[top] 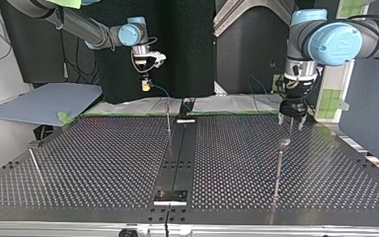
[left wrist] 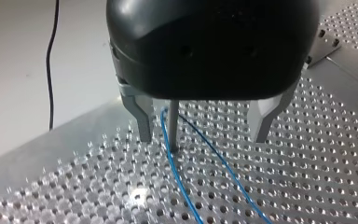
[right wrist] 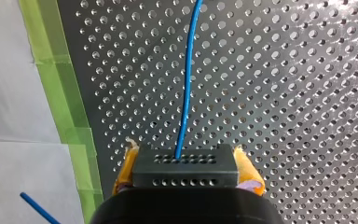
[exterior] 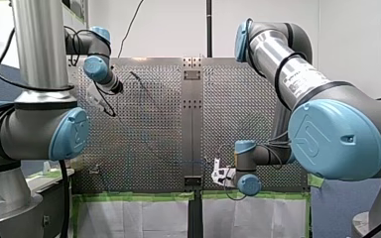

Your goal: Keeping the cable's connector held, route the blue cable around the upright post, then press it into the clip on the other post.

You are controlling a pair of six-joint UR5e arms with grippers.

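Black connector (right wrist: 185, 171) pinched by right gripper (top: 146, 88), yellow pads. Blue cable (right wrist: 185, 93) runs ahead over table (right wrist: 284, 93) — green tape (right wrist: 65, 93) along near edge. Fingers of left gripper (left wrist: 203, 137) spread, straddling upright post (left wrist: 172, 128) — cable looped round it.

Upright post (left wrist: 172, 129) between the fingers (left wrist: 142, 116) of my left hand (left wrist: 203, 137), cable (left wrist: 178, 183) seemingly around it; connector (right wrist: 185, 164) in my right hand (right wrist: 187, 171).

No readable text; only a dark printed label (exterior: 298, 78) on my right arm (exterior: 270, 49), too blurred to decipher.
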